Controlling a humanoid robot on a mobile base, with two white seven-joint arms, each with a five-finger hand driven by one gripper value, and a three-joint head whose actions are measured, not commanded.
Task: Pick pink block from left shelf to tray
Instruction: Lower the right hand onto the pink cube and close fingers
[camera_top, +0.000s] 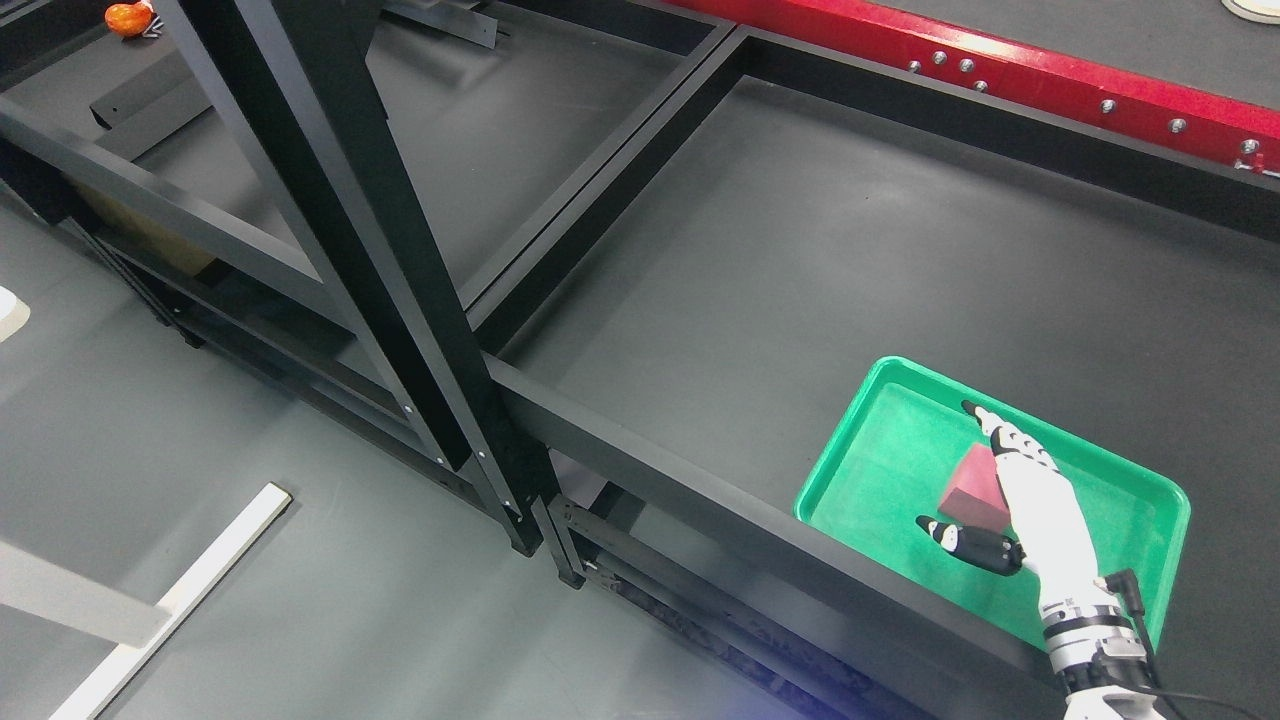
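on the dark shelf, the green tray (1165, 500) holds the pink block (975, 487) beside the open, empty right hand (1035, 510).

Orange object (128, 17) top left; red beam (1000, 70) top right.

A big dark shelf board (800, 260) with black bars (640, 440) around it holds a green tray (860, 420) at about 5 o'clock. The tray sits flat, near the front bar. A red beam (1000, 70) runs along 1 o'clock.
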